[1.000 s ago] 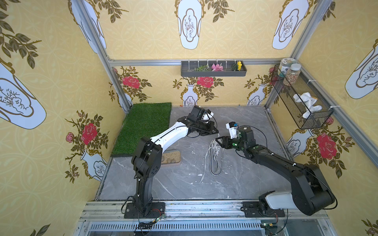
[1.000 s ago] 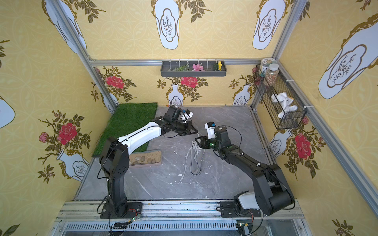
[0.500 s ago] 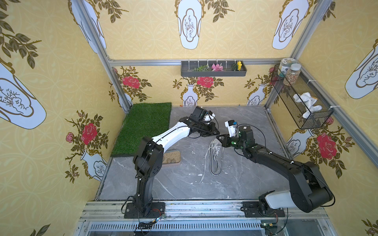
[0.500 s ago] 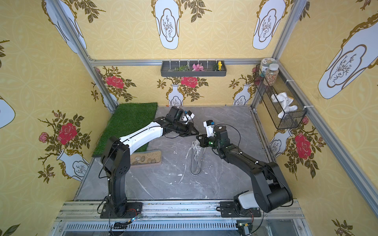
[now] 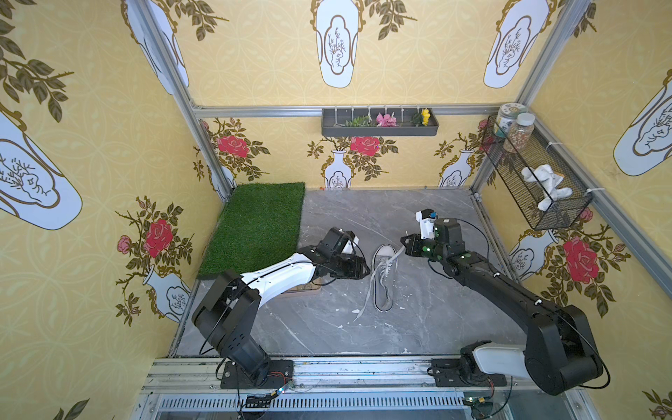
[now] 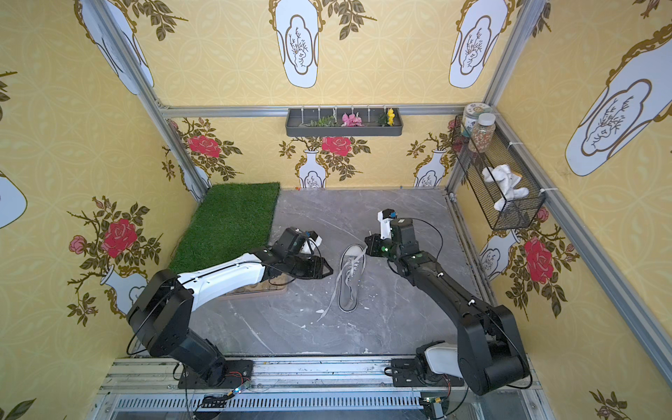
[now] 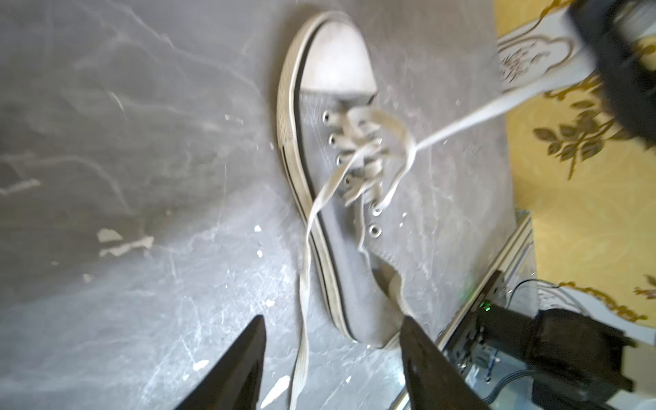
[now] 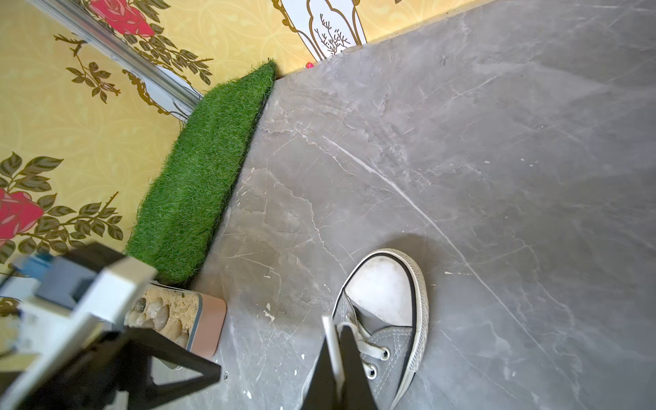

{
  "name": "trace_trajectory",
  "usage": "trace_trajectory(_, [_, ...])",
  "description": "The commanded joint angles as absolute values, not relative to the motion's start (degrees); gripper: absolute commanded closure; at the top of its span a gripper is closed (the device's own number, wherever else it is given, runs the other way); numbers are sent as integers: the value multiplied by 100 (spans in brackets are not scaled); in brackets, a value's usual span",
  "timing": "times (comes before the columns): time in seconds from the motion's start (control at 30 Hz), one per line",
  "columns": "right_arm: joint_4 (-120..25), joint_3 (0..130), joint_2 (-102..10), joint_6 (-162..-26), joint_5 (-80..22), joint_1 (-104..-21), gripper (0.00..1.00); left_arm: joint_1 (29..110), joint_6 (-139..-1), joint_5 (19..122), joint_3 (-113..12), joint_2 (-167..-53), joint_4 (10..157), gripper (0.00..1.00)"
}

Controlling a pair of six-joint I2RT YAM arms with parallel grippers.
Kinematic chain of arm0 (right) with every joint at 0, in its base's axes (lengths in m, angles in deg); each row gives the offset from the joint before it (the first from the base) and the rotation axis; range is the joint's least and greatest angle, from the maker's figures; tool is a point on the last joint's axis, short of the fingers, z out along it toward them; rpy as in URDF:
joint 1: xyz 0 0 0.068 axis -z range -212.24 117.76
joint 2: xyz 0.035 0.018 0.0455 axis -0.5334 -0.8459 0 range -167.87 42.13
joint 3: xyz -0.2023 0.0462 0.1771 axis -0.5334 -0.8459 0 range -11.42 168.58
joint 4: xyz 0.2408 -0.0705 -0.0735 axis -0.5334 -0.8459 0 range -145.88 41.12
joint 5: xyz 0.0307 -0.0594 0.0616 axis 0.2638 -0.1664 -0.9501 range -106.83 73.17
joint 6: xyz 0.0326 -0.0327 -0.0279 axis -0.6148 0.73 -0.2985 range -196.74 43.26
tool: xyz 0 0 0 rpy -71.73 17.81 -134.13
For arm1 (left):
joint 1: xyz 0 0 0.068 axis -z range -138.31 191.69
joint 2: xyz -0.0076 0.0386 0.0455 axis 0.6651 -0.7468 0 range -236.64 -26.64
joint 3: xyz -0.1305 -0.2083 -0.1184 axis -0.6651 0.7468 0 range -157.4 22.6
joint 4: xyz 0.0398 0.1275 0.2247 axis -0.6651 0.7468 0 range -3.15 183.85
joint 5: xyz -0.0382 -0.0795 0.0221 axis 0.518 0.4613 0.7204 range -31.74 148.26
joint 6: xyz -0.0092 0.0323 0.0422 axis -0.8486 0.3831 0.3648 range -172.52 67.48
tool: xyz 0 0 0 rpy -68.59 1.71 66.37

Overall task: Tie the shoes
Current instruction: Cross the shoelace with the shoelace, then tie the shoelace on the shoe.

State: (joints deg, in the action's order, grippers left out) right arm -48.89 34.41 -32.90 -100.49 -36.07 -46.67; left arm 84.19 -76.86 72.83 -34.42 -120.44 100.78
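the right wrist view shows the flat pale-grey lace (image 8: pixel 332 340) pinched in the closed right gripper (image 8: pixel 337 328). only the left wrist view shows the left gripper (image 7: pixel 332 319) spread and empty. one grey canvas sneaker with white toe cap (image 5: pixel 383 280), two grippers. in both top views the sneaker lies on the grey marbled floor (image 5: pixel 418 327), at the left gripper's 3 o'clock and the right gripper's 7 o'clock.
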Motion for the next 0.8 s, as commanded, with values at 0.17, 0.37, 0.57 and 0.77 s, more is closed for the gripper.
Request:
trace_trajectory(0.17, [-5266,3637,-3348,-10056,-3796,-4477,100,8933,-7122,6930,-3472,-12571,10360,45])
trace_trajectory(0.37, [-5210,3655,-3494,-10058,-3945,-4437,100,9572,-7131,5953,-3264,-12432,10767,51])
trace_trajectory(0.57, [-5170,3622,-3489,-10068,-4003,-4419,100,9787,-7102,5200,-3417,-12689,11103,58])
trace_trajectory(0.77, [-5178,3580,-3443,-10064,-4019,-4383,100,10078,-6941,4826,-3688,-12976,11272,63])
